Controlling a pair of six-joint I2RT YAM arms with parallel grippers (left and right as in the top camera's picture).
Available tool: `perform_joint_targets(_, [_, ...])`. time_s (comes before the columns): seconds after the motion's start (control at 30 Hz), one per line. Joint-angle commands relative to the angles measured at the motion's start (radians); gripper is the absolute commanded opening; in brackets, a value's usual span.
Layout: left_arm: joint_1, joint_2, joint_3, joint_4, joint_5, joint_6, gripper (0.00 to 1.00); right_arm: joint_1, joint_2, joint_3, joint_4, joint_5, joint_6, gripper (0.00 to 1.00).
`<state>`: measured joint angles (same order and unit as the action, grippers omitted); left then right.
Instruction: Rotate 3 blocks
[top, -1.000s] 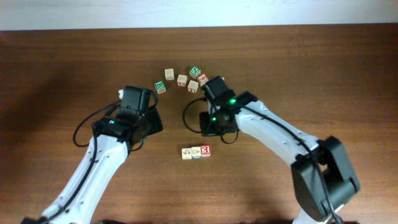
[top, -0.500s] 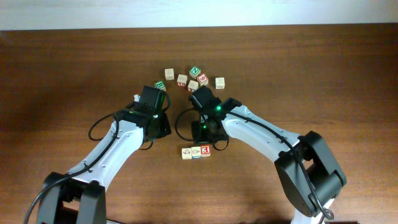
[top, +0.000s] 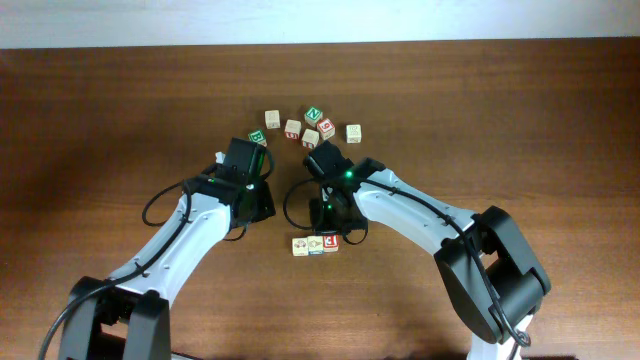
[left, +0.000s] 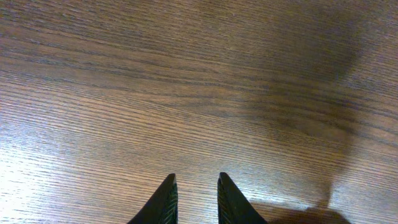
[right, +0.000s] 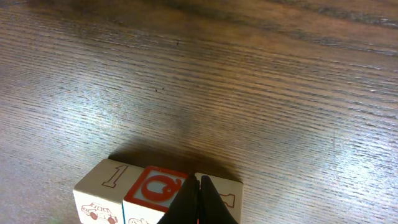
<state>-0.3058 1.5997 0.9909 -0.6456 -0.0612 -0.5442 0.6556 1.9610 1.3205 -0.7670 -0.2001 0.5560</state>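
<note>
The three blocks (top: 315, 244) sit in a short row on the counter (top: 520, 120), side by side and touching, on the near side of both arms. From above, one end shows a bold red face, the middle a bluish print and the other end a pale face. The right pincer (right: 199, 185) is closed with nothing between its fingers. In the right wrist view its joined tips rest at the top edge of the row, at the seam between the red-framed middle cube and its neighbour. This looks like a nudge to turn a cube rather than a lift. The pictures do not show how many of the three have been turned, so I would count the task as under way, with at least this cube left to do. The left pincer (left: 196, 180) hangs over bare wood with a narrow gap between its tips. It holds nothing and is well to the side of the row. A scatter of loose blocks (top: 292, 128) lies on the far side, well apart from the row and not in the path. One of them, a green-lettered cube (top: 257, 138), is just beside the left wrist. The likelier trouble is the row itself, since a push on one cube may drag the cube touching it. The two arms also crowd the middle.
</note>
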Motion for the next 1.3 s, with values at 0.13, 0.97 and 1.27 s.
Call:
perform_joint_targets(0.13, [-0.002,0.006,-0.008,0.006,-0.014,-0.013,0.2,0.005,0.009,0.003,-0.004,0.001,0.01,0.04])
perform_joint_targets(0.97, [-0.002,0.006,-0.008,0.01,-0.012,-0.012,0.16,-0.035,-0.036,0.039,0.004,0.002,-0.002,0.05])
perform_joint_targets(1.27, [-0.002,-0.151,-0.006,-0.01,-0.014,0.022,0.25,-0.214,-0.357,0.042,-0.143,-0.002,-0.108,0.06])
